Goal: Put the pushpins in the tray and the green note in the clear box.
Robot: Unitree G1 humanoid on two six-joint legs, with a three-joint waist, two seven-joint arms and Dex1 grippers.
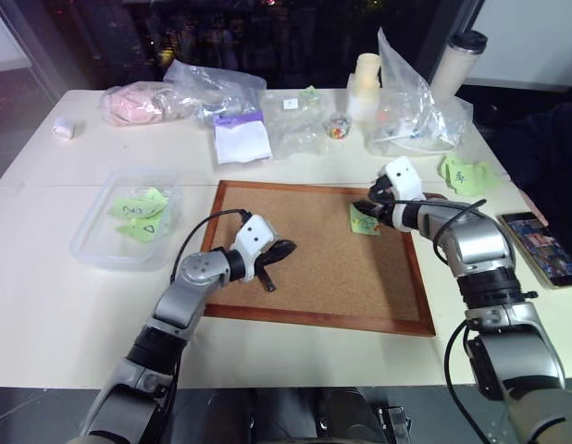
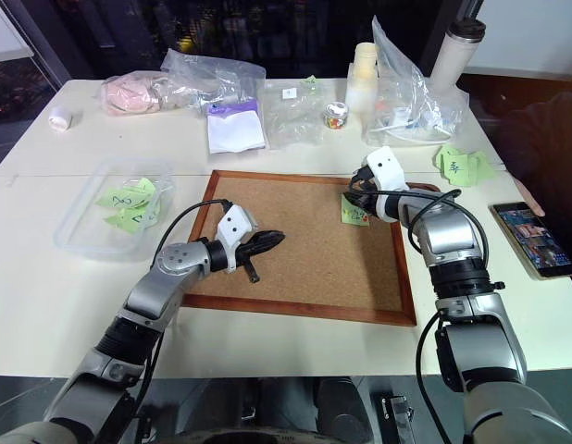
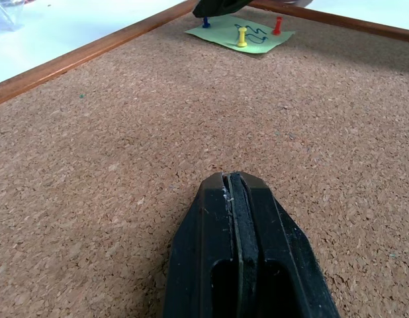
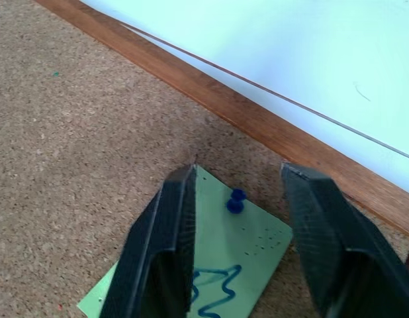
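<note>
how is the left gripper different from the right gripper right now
The left gripper is shut, its fingers pressed together, while the right gripper stands open. The left gripper sits over bare cork near the middle of the cork board; the right gripper straddles a blue pushpin on the green note near the far edge. Both have black fingers and hold nothing.

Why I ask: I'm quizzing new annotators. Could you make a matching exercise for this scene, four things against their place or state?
Things:
1. left end effector
2. right end effector
3. green note
4. clear box

Places or states:
A. on the table beside the cork board, holding other green notes
B. shut, over a bare part of the cork board
C. open, straddling a blue pushpin
D. pinned to the cork board by three pushpins

Pairs: 1-B, 2-C, 3-D, 4-A
</note>
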